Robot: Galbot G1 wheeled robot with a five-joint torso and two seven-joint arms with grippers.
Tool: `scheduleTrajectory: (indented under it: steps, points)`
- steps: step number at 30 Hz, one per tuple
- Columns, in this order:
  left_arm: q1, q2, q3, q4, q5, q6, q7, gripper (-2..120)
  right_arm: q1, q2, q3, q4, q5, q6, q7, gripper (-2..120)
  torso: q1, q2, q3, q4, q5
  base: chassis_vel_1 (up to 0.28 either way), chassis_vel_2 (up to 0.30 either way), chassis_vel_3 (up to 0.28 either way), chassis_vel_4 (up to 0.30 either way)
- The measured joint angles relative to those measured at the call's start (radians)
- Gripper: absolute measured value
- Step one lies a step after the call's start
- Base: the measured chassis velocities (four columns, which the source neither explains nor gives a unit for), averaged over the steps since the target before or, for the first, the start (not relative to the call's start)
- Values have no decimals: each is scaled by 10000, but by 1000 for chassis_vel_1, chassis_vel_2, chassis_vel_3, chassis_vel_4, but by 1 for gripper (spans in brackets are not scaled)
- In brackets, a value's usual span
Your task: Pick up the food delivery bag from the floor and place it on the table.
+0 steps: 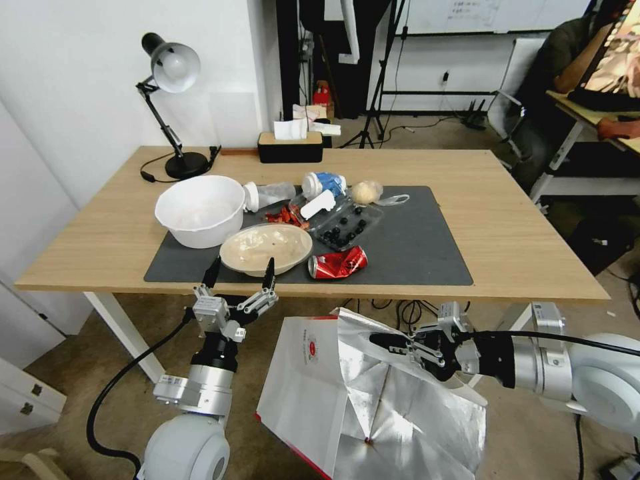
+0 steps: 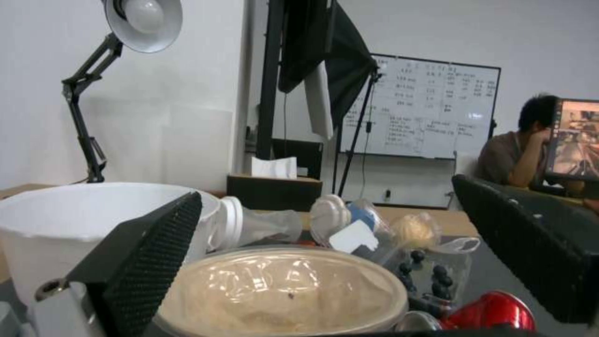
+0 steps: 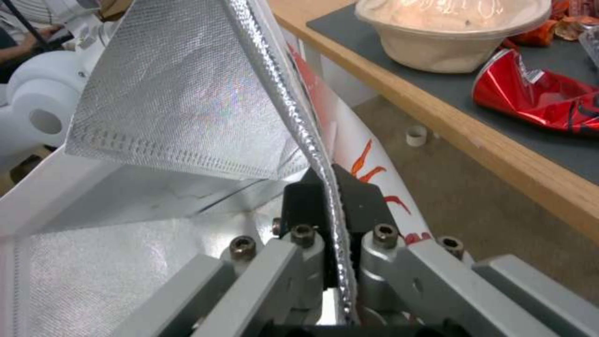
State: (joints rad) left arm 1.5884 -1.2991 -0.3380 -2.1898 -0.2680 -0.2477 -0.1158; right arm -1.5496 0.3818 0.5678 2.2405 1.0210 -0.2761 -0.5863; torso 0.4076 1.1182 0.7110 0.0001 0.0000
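Head view: right gripper [image 1: 390, 345] clenched on the top rim of the food delivery bag [image 1: 363, 407], arm reaching in from the right, below the near edge of the table [image 1: 533, 227]. Bag hung from that single pinch, tilted, mouth gaping with the silver foil lining turned up and right, white logo face turned left; whether the red base touches the floor [image 1: 93, 363] cannot be told. Seen from the right wrist: both pads shut tight on the quilted foil seam [image 3: 293, 107], seam running straight out from between the jaws, table edge just beside and higher. Key relation, by judgement: bag body lies below and nearer than the tabletop, so up first, then far, over the edge. Landing room scarce there: crushed red can [image 1: 338, 263] and lidded takeaway bowl [image 1: 265, 247] at the near edge of the dark grey mat [image 1: 413, 247], white plastic bowl [image 1: 200, 208] behind; bare wood to the right. Left gripper [image 1: 241, 277] spread wide, empty, pointing up just in front of the table edge, left of the bag, not touching it.
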Motion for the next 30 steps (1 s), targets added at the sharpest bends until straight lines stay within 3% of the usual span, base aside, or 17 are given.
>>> scheduleTrajectory:
  steps: [23,30]
  points:
    - [29,68,-64,-84,-1,-56,-11,100,-329,-144,601,262,394,25,178,0,-30,-64,-36,0,0,0,0,0,0]
    - [47,80,-89,-94,-16,-80,-16,100,-332,-352,1566,295,1731,45,856,0,-36,-76,-43,0,0,0,0,0,0]
